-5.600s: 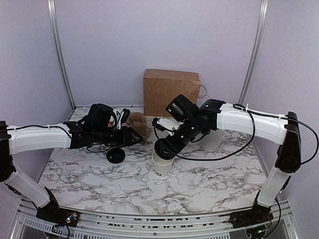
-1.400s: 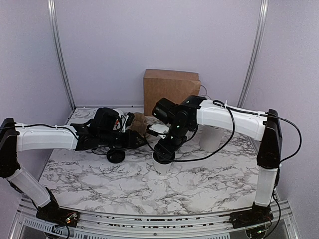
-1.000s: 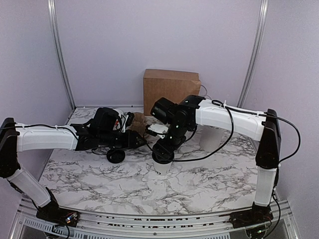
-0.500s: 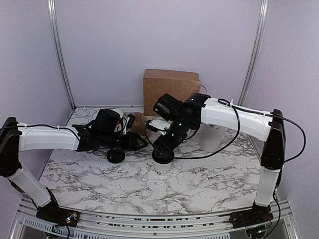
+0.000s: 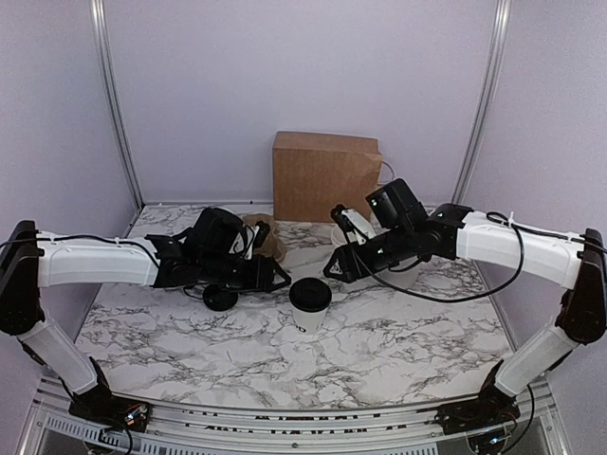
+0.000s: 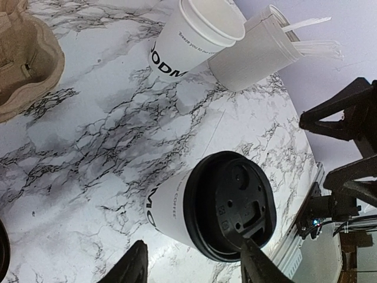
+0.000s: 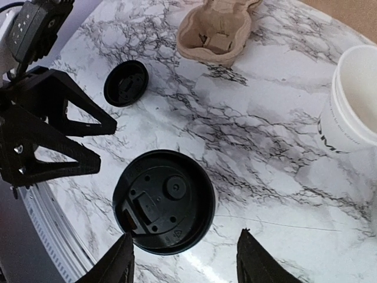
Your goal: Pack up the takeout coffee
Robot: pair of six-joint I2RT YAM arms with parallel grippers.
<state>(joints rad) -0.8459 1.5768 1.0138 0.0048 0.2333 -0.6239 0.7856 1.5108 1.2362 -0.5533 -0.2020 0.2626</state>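
Note:
The takeout coffee [image 5: 310, 301], a white cup with black lettering and a black lid, stands upright on the marble table. It also shows in the left wrist view [image 6: 219, 212] and the right wrist view [image 7: 164, 201]. My left gripper [image 5: 277, 278] is open and empty just left of the cup; in its own view [image 6: 194, 271] the cup lies ahead between the fingers. My right gripper [image 5: 335, 267] is open and empty, above and to the right of the cup, apart from it [image 7: 185, 259].
A brown paper bag [image 5: 325, 175] stands at the back. A pulp cup carrier [image 5: 264, 237] lies behind the left gripper. A loose black lid [image 5: 220, 299] lies left of the cup. A lidless cup [image 6: 194, 38] and a frosted tumbler with sticks [image 6: 259, 50] stand at the right.
My right gripper was down on the cup's top with the lid; it has let go and drawn back up to the right. My left gripper has moved right toward the cup.

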